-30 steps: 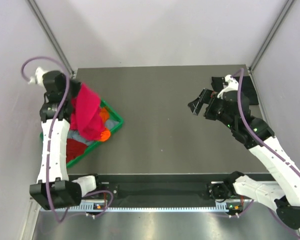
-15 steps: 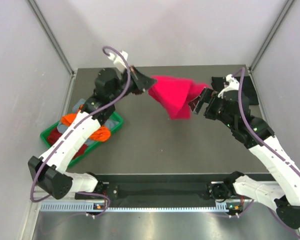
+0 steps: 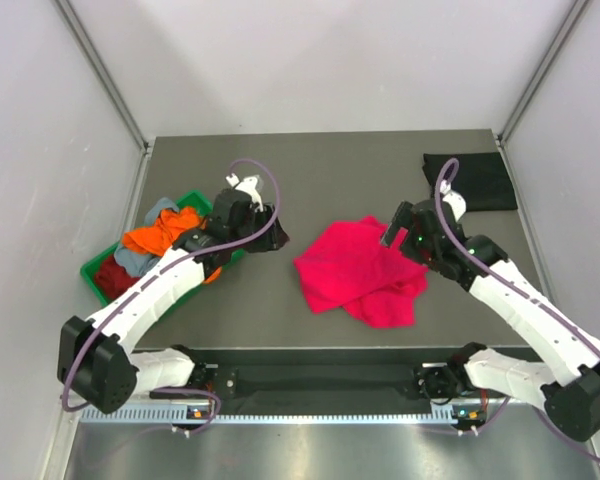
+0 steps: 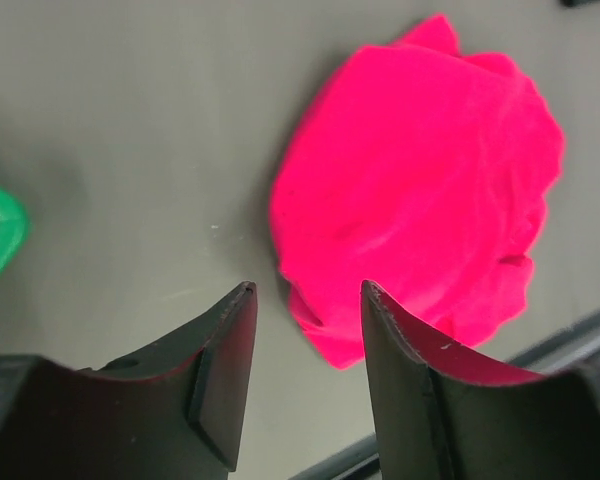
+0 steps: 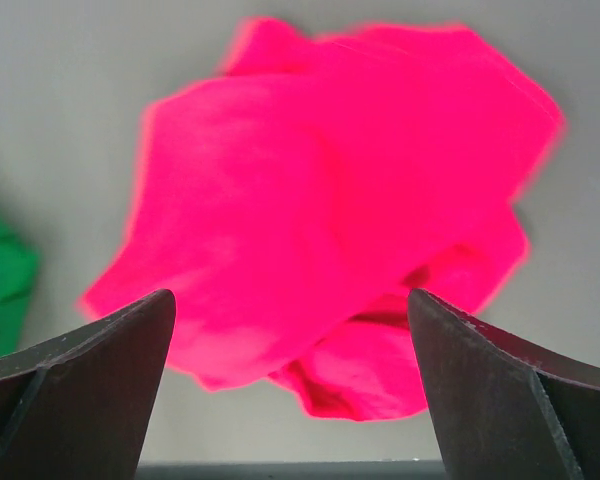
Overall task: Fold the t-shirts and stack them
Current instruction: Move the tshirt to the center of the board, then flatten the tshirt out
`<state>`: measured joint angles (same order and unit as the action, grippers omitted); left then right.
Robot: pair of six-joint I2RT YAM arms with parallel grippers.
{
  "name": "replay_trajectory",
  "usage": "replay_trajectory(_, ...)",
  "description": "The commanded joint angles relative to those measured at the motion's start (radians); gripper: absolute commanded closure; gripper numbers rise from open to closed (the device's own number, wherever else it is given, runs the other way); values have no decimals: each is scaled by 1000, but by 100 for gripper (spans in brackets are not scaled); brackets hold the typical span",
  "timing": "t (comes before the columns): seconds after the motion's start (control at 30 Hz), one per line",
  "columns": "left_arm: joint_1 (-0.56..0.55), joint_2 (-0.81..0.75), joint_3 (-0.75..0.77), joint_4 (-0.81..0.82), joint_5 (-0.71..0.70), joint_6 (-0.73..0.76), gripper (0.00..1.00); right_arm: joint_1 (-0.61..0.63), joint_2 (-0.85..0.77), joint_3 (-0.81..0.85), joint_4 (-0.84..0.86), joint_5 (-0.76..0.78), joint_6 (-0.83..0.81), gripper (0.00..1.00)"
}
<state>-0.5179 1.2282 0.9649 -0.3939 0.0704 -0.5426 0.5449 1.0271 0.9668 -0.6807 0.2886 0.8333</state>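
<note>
Here pink tee [image 3: 358,270] lies crumpled btwn open L claw [image 4: 303,290], R claw [image 5: 292,295].

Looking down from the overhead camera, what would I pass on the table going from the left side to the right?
Green tray heaped with crumpled t-shirts → pink-red t-shirt lying loose mid-table → black t-shirt lying flat at the far right.
</note>
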Motion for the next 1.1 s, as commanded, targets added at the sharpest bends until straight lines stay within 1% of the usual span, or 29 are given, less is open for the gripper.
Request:
replay_trajectory(0.0, -2, 5, 0, 61, 107, 43, 50, -40, 34, -49, -68, 101, 170, 0)
replay_trajectory(0.03, -4, 13, -14, 76, 159, 38, 50, -84, 36, -91, -68, 96, 206, 0)
replay_trajectory(0.07, -8, 20, -49, 104, 176, 23, 50, -115, 36, -114, -63, 83, 220, 1)
replay_trajectory(0.1, -16, 28, -69, 121, 184, 14, 50, -150, 34, -140, -33, 37, 227, 2)
replay_trajectory(0.13, -19, 28, -92, 134, 195, 6, 50, -230, 31, -196, -5, 5, 227, 6)
replay_trajectory(0.17, -22, 31, -130, 163, 215, -12, 50, -267, 27, -224, 27, -29, 218, 18)
replay_trajectory(0.2, -27, 34, -149, 176, 223, -19, 50, -301, 18, -255, 115, -84, 210, 19)
replay_trajectory(0.23, -27, 39, -163, 185, 232, -25, 49, -353, 14, -302, 159, -106, 190, 21)
replay_trajectory(0.27, -28, 43, -187, 196, 241, -36, 49, -371, 14, -318, 190, -126, 184, 26)
replay_trajectory(0.3, -30, 51, -199, 219, 255, -40, 49, -387, 27, -327, 238, -150, 178, 28)
replay_trajectory(0.37, -31, 59, -242, 253, 270, -63, 49, -405, 53, -330, 268, -149, 158, 31)
replay_trajectory(0.4, -34, 63, -259, 310, 299, -71, 49, -407, 91, -324, 274, -143, 155, 31)
replay_trajectory(0.47, -36, 76, -300, 371, 325, -98, 49, -424, 129, -306, 293, -150, 139, 31)
replay_trajectory(0.53, -37, 118, -304, 386, 351, -108, 49, -444, 192, -301, 337, -187, 121, 30)
replay_trajectory(0.63, -39, 175, -305, 470, 393, -115, 48, -453, 266, -298, 406, -261, 105, 30)
replay_trajectory(0.73, -45, 212, -319, 518, 419, -132, 49, -453, 317, -296, 434, -264, 104, 34)
replay_trajectory(0.77, -47, 235, -315, 529, 420, -131, 49, -453, 326, -297, 440, -258, 102, 37)
replay_trajectory(0.83, -47, 260, -308, 535, 420, -128, 50, -454, 340, -298, 451, -243, 96, 41)
replay_trajectory(0.87, -48, 287, -299, 540, 428, -125, 52, -454, 340, -297, 452, -241, 90, 46)
replay_trajectory(0.9, -47, 297, -293, 541, 433, -123, 56, -454, 341, -295, 455, -246, 79, 48)
replay_trajectory(0.93, -48, 307, -289, 543, 437, -123, 68, -454, 340, -283, 454, -246, 58, 51)
replay_trajectory(0.97, -48, 315, -276, 546, 436, -126, 77, -454, 335, -275, 446, -243, 47, 59)
replay_trajectory(1.0, -48, 317, -266, 532, 433, -125, 84, -454, 323, -264, 422, -229, 40, 64)
replay_trajectory(1.03, -48, 317, -247, 509, 424, -119, 99, -454, 317, -234, 405, -218, 21, 68)
replay_trajectory(1.07, -48, 317, -192, 476, 411, -96, 100, -454, 304, -217, 388, -210, 10, 75)
